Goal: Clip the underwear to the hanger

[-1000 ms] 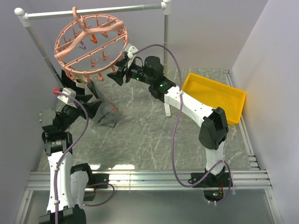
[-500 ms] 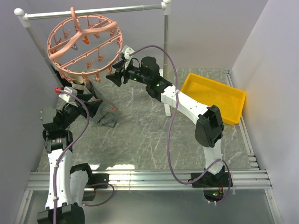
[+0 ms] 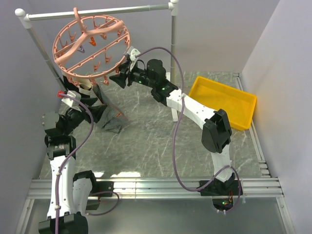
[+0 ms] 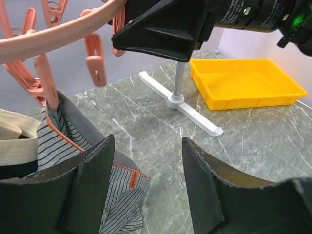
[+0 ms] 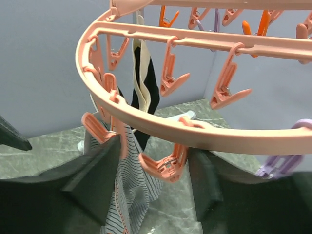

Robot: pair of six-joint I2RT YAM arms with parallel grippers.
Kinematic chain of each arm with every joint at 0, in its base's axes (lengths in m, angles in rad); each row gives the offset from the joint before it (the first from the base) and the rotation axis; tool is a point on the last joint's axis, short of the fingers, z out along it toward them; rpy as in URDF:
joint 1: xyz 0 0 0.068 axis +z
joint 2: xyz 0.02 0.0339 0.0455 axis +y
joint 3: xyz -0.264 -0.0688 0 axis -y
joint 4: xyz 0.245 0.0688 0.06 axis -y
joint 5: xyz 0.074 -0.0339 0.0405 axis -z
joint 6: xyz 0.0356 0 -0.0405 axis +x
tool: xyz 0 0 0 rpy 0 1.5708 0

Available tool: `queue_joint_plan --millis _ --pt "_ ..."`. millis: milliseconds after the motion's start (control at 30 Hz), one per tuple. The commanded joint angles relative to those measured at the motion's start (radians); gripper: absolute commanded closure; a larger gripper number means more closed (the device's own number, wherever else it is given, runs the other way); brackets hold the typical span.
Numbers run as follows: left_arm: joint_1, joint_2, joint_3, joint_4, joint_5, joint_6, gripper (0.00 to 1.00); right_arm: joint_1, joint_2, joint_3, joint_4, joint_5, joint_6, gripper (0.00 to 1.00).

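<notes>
While one pink clip [image 4: 43,82] already pinches the underwear [image 4: 61,141] on the hanger [image 5: 161,126], the rest hangs down toward the worktop [image 3: 146,134]. My left claw [image 4: 148,146] is partly open, holding nothing; my right claw [image 5: 151,165] sits open around the rim. Next, I think, a loose edge needs another clip.

A yellow plastic tray [image 3: 224,100] sits at the right of the grey marbled table [image 3: 151,139]. A grey metal rail [image 3: 97,11] stands on its white foot at the back.

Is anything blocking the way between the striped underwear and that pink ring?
Nothing visible does. The underwear already hangs from a clip on the rim of the hanger, with a beige and black cloth beside it.
</notes>
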Motion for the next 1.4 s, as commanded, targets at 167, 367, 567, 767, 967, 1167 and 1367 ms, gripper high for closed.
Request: queue_joint_plan --millis 167,367,567,767,967,1167,1367 --pt "-0.006 0.003 0.026 0.023 0.011 0.033 0.37 0.003 0.017 0.039 0.095 -0.012 0.008 0.61" --pt "-0.011 0.018 0.034 0.011 -0.002 0.069 0.38 0.003 -0.009 0.032 0.084 -0.012 0.054 0.81" --pt "-0.067 0.041 0.052 0.029 -0.106 0.115 0.38 0.005 -0.025 0.043 0.041 0.021 0.141 0.99" --pt "-0.227 0.076 0.071 0.093 -0.273 0.18 0.38 0.02 -0.035 0.06 -0.019 0.106 0.224 1.0" --pt "-0.371 0.159 0.097 0.156 -0.501 0.26 0.36 0.038 -0.044 0.085 -0.079 0.171 0.301 1.0" --pt "-0.402 0.239 0.127 0.236 -0.588 0.239 0.36 0.049 -0.061 0.086 -0.111 0.211 0.338 1.0" --pt "-0.425 0.294 0.133 0.294 -0.641 0.254 0.37 0.057 -0.073 0.074 -0.128 0.235 0.355 1.0"
